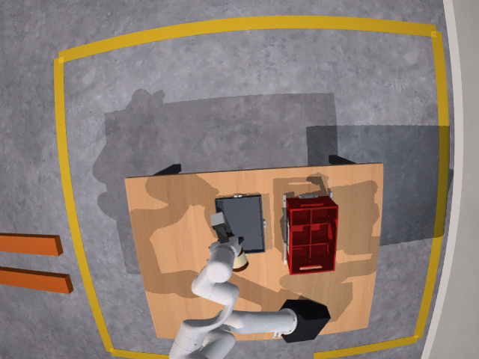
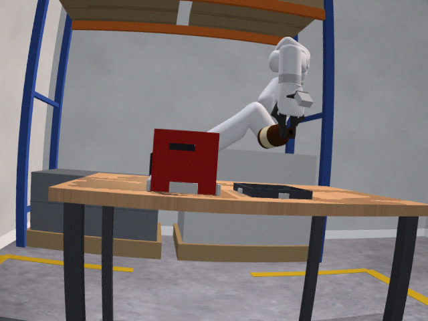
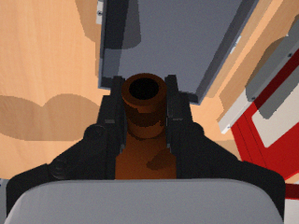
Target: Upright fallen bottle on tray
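My gripper (image 1: pixel 227 234) (image 2: pixel 288 131) (image 3: pixel 145 91) is shut on the neck of the brown bottle (image 1: pixel 240 263) (image 2: pixel 272 136) (image 3: pixel 145 122). The bottle has a cream label. It hangs roughly on its side, slightly tilted, high above the table, with its open mouth pointing away from the arm. It is over the near left corner of the dark grey tray (image 1: pixel 249 218) (image 2: pixel 273 190) (image 3: pixel 187 42), which lies flat and empty on the table. The red crate (image 1: pixel 311 209) (image 2: pixel 184 162) (image 3: pixel 267 136) stands to the right of the tray in the top view.
The wooden table (image 1: pixel 174 250) (image 2: pixel 207 203) carries the tray, the crate and the arm's black base (image 1: pixel 307 318) at its near edge. Blue rack posts (image 2: pixel 326 103) and a shelf stand behind the arm.
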Robot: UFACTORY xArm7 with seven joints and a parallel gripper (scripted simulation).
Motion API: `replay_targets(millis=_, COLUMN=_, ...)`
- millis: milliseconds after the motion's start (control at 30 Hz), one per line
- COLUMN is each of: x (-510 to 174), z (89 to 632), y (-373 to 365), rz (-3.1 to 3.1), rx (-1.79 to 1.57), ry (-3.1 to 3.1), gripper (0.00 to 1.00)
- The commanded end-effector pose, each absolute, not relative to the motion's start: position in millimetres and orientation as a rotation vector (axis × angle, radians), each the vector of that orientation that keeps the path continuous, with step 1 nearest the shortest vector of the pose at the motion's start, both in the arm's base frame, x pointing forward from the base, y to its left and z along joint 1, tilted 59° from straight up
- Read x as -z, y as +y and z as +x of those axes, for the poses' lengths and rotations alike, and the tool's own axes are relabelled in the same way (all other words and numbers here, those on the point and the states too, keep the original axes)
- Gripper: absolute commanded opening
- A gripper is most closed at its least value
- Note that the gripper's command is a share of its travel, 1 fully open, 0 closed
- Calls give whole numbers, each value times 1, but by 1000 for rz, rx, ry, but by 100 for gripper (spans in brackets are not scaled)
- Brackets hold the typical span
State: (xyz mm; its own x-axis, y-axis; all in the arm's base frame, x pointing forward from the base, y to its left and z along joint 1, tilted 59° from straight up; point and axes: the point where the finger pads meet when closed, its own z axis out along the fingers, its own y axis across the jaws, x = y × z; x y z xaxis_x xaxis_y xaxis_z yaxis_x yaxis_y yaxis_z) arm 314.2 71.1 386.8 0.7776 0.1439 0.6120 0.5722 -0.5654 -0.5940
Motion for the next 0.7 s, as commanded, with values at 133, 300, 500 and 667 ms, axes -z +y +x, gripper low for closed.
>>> replay_targets(millis=133, x=-388, z=315, y=70, rz=-2126, rx=649, ry=-524, gripper=0)
replay_targets(millis=300, x=-388, z=315, y=70, rz=-2131, rx=628, ry=-483, gripper=0)
replay_targets(millis=500, x=-388, z=315, y=70, rz=-2140, rx=578, ry=-386, gripper=0)
replay_targets(millis=667, x=-388, z=315, y=70, rz=-2144, rx=543, ry=-318, gripper=0)
